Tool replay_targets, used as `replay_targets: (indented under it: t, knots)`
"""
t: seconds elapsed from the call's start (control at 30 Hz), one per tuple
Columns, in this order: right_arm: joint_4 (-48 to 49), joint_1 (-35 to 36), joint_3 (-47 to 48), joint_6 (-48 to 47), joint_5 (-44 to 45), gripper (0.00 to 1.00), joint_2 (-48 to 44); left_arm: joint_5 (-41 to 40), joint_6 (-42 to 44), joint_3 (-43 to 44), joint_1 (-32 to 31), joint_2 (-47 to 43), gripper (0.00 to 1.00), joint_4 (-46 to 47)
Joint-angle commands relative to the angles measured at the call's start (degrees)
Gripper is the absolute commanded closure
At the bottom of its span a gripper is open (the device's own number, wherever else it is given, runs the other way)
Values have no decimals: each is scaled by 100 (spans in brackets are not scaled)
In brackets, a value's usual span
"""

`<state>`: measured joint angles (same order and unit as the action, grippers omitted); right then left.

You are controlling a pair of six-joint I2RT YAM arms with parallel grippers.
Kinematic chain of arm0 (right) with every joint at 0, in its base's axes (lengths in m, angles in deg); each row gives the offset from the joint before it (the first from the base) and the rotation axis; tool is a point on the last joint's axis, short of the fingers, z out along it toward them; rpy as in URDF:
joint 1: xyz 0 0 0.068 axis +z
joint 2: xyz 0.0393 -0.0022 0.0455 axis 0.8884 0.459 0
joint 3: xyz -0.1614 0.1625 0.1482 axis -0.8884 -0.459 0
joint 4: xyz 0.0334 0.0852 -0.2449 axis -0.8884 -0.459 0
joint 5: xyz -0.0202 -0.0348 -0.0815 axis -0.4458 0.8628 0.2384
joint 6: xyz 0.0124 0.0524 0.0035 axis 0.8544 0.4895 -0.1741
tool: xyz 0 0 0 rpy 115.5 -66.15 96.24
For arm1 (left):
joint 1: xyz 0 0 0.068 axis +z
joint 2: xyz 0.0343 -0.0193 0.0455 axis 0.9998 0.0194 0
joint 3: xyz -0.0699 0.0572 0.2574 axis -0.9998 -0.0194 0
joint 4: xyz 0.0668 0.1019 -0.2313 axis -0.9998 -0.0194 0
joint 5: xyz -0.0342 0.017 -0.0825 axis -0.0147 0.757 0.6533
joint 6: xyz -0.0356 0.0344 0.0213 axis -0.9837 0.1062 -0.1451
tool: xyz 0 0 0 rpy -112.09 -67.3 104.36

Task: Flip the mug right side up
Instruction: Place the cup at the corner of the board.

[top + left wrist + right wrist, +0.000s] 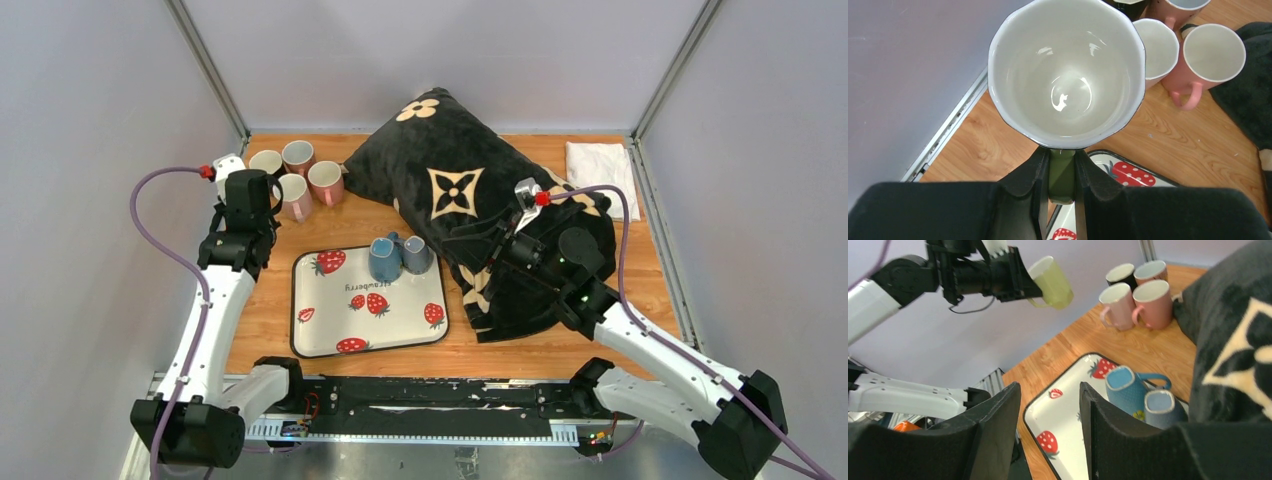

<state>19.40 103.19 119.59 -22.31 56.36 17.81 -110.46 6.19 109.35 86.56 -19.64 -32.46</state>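
One mug (1052, 284), yellow-green outside and white inside, is off the counter (265, 335) and in the air at the upper left of the right wrist view. The left gripper (1062, 161) is clamped narrow on its handle, fingers (1025, 175) flat on either side of the loop, and the body hangs free beyond them. Holding by the handle leaves rim and base clear, so the mug can be set down without the fingers fouling the counter.

Finding: the mouth faces the left wrist camera and tilts up and sideways, not level. I judge the turn part done; the mug is not yet right side up and not yet placed.

A cluster of mugs (298, 157) stands mouth up, close together, at the upper left of the top view. I judge this the likely destination, as bare wood lies just beside them. Risk: a swing of the held mug could knock the nearest one.

The tray (405, 330), strawberry print, sits at the centre of the top view. It carries two blue mugs (385, 258), side by side at its upper edge. Which way up they stand cannot be told.

The right gripper (1049, 387) is half open and holds nothing. It hovers over the pillow (440, 150), right of centre, facing the tray and well apart from the left arm. I judge that it is waiting out of the way.
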Motion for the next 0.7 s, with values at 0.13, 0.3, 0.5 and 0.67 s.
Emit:
replay_targets:
  t: [0.13, 0.3, 0.5, 0.67]
  knots:
    - [-1985, 74, 446, -948, 683, 49, -304, -186, -137, 276, 374, 354, 100, 886]
    - [-2489, 71, 525, -1256, 764, 49, -423, -137, -138, -9, 557, 598, 100, 1422]
    - [-2679, 72, 502, -1417, 699, 48, -504, 21, -95, -353, 641, 1101, 100, 2177]
    - [-2732, 79, 426, -1560, 665, 48, -654, -122, -39, -371, 655, 1565, 100, 2536]
